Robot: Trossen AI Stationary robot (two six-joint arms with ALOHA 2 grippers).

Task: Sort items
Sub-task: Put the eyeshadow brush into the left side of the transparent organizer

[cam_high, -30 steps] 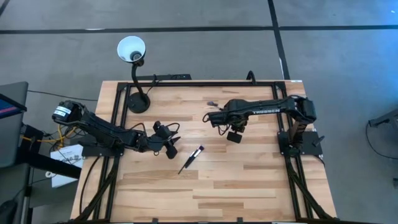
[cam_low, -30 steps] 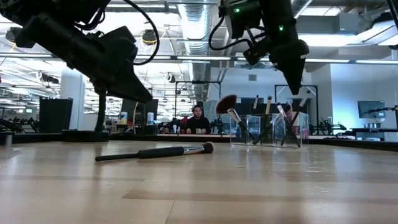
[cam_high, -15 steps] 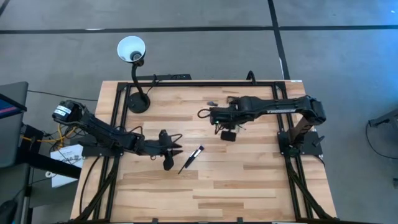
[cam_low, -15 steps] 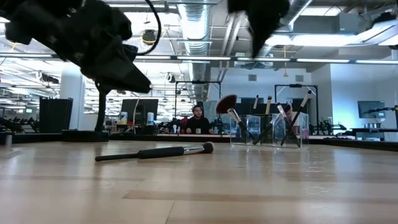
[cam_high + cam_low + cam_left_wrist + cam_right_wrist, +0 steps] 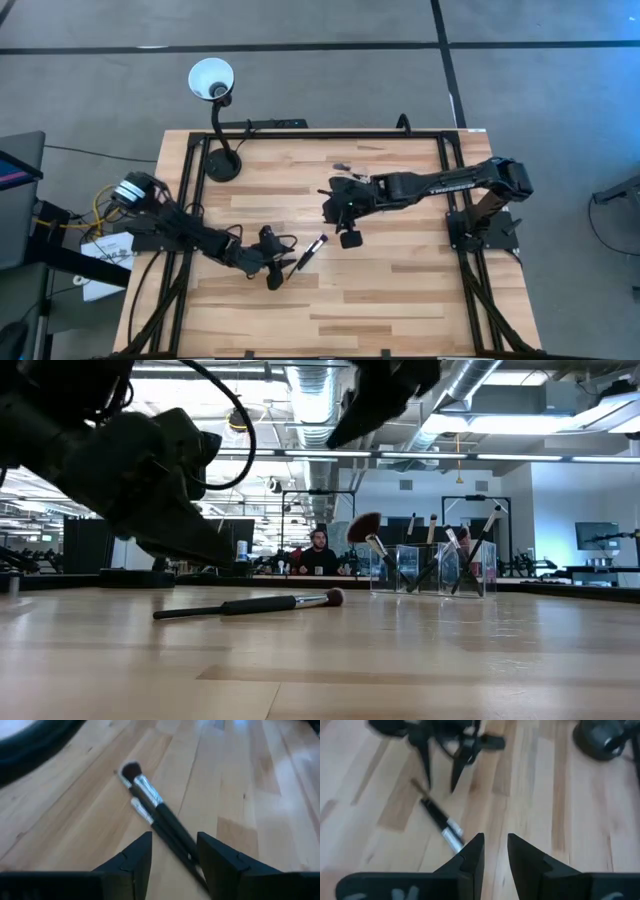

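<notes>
Two arms over a wide wooden surface (image 5: 380, 290), bare boards toward the near edge.
Left tool (image 5: 277, 272) hangs low with fingers (image 5: 131, 862) parted, empty, just beside the makeup brush (image 5: 309, 252) lying mid-surface; right tool (image 5: 330, 205) hovers beyond it, fingers slightly apart, gripping nothing. Other brushes (image 5: 372, 540) stand in the clear holder (image 5: 432, 570) near the far edge.

Brush (image 5: 441, 823) beyond parted fingers (image 5: 471, 857)

Bright even overhead daylight, soft faint shadows, glare on pale wooden tabletop (image 5: 240, 765), both wrist views motion-blurred, low-view arms defocused.
</notes>
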